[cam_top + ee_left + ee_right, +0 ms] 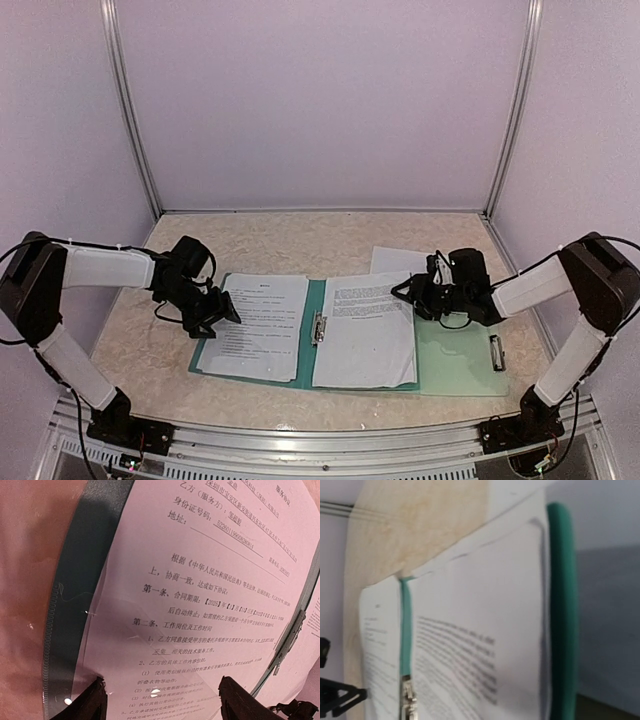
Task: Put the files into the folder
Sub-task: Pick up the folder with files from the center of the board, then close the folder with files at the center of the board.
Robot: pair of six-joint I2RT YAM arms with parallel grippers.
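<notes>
First, nearest you, a mottled beige tabletop point(290, 235) runs back to plain pale walls point(320, 100) framed by metal posts point(131, 110). Lower centre, the folder point(306, 355) lies open, with the files point(260, 325) spread on both halves. Your left gripper point(224, 310) sits at its left edge, fingers wide apart over the paper. Your right gripper point(405, 290) reaches the folder's right edge, beside a mint clipboard point(460, 365). Its jaws stand half open.

Left gripper point(165, 702) hung with fingers spread wide over a printed sheet point(200, 595) lying on the teal folder point(80, 580).
</notes>
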